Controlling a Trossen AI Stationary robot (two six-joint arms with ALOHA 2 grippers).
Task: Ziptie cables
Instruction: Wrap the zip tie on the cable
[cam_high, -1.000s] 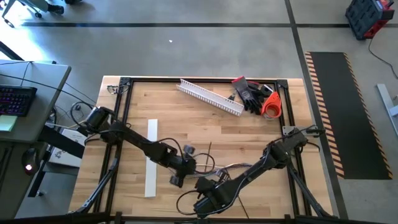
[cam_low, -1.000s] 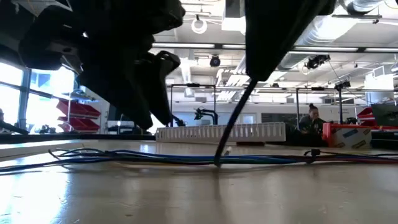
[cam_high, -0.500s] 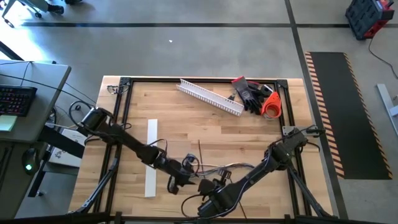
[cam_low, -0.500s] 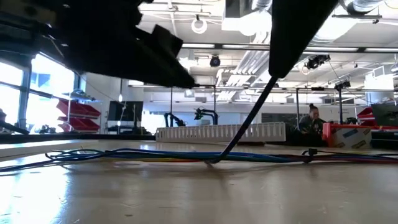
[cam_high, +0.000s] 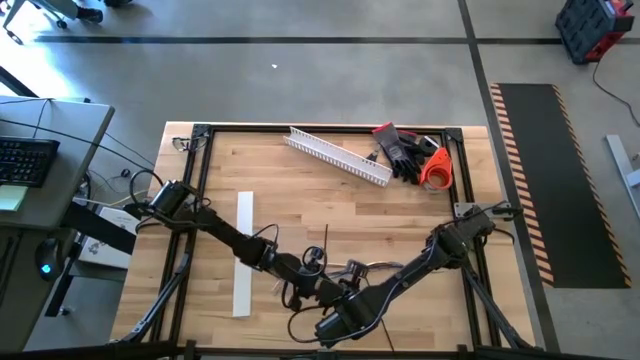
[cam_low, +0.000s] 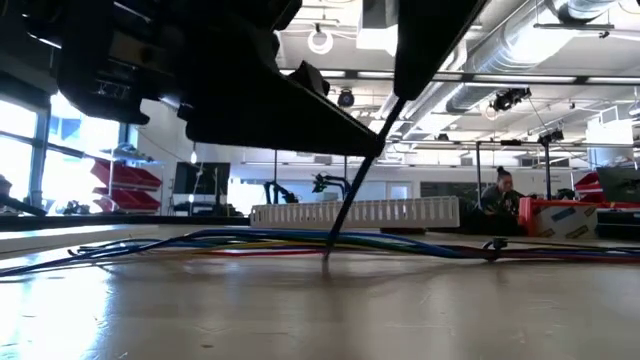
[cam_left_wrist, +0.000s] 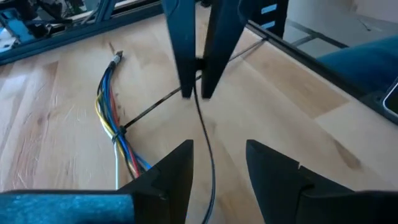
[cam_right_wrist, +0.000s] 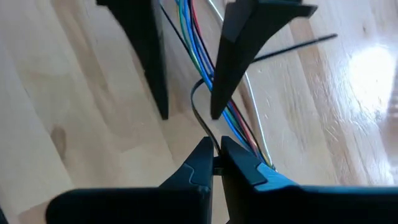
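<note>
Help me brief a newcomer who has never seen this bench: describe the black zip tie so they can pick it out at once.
On the wooden table, look at the near edge where both arms meet over the cables. The black zip tie is pinched in the right gripper. Unlike the coloured wires, it is one thin, stiff black strip.

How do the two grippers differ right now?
The left gripper stands open, holding nothing; the right gripper is shut on a thin black zip tie. The left's fingers straddle the tie from either side, while the right pinches its end. Both hang close together over the cables near the table's front edge.
</note>
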